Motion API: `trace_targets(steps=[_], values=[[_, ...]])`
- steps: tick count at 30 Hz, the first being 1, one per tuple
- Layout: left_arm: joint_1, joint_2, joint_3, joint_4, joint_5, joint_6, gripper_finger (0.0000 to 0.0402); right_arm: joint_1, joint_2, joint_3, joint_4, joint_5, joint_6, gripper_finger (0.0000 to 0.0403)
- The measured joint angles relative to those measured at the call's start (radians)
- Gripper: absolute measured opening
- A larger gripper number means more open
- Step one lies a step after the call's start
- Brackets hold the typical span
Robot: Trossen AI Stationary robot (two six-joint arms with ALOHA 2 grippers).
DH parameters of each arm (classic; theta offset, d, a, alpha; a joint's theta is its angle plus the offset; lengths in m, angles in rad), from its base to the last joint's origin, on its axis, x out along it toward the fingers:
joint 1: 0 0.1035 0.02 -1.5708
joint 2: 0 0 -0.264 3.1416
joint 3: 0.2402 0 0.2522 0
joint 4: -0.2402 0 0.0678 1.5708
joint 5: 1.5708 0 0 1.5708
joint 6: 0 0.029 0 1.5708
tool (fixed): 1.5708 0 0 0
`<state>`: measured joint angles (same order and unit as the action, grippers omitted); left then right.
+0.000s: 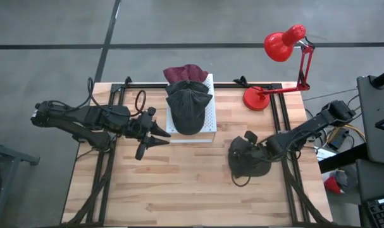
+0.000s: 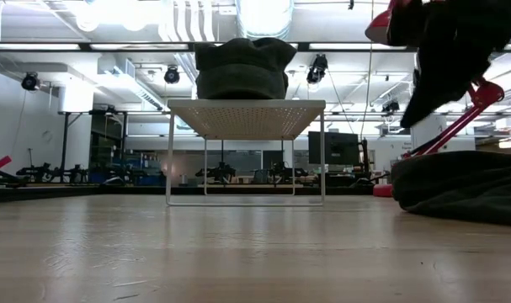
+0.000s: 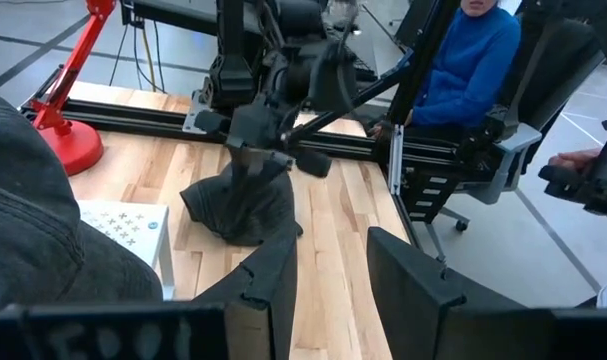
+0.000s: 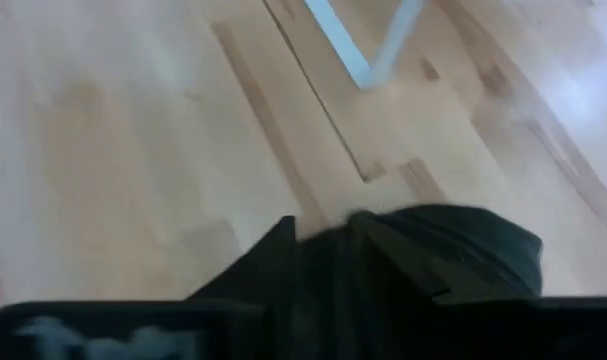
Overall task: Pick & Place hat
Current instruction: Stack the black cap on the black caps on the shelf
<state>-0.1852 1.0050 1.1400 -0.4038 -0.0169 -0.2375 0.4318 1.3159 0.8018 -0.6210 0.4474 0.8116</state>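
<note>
Near edge of wood-plank bench [image 1: 179,190]: bare. Mid-right: right end effector [image 1: 250,144] opening above limp black fabric hat [image 1: 247,159], slumped on bench. Mid-left: left end effector [image 1: 155,137] open, holding nothing, just beside rack. Far: white perforated metal rack [image 1: 209,117], w/ dark gray cap [image 1: 188,104], maroon cap [image 1: 185,72] behind. Red lamp [image 1: 283,44] at far right.

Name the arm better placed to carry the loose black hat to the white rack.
Right. The right gripper is already just above the black hat lying on the table. The left gripper waits open beside the white rack.
</note>
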Motion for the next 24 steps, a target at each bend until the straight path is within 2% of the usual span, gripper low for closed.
trace_targets(steps=[6,9,12,14,16,19,21,24], values=[[0.0,0.0,0.0,-0.006,0.0,0.004,0.012,-0.03,0.132,-0.002,-0.054,-0.002,-0.067,0.0167],[0.0,0.0,0.0,-0.011,0.0,0.004,0.012,-0.04,0.225,-0.003,-0.048,-0.006,-0.135,0.0183],[0.0,0.0,0.0,-0.016,0.0,0.004,0.012,-0.048,0.333,-0.003,-0.044,-0.018,-0.131,0.0184],[0.0,0.0,0.0,-0.017,0.0,0.004,0.012,-0.055,0.4,0.002,-0.027,-0.039,-0.125,0.0174],[0.0,0.0,0.0,-0.018,0.001,0.004,0.012,-0.064,0.451,0.009,0.004,-0.124,-0.145,0.0151],[0.0,0.0,0.0,-0.022,0.0,0.003,0.012,-0.059,0.464,0.017,0.153,-0.236,-0.181,0.0088],[0.0,0.0,0.0,-0.025,0.0,0.003,0.012,-0.054,0.476,0.02,0.184,-0.222,-0.187,0.0037],[0.0,0.0,0.0,-0.024,0.0,0.003,0.012,-0.054,0.436,0.024,0.185,-0.203,-0.16,0.0018]])
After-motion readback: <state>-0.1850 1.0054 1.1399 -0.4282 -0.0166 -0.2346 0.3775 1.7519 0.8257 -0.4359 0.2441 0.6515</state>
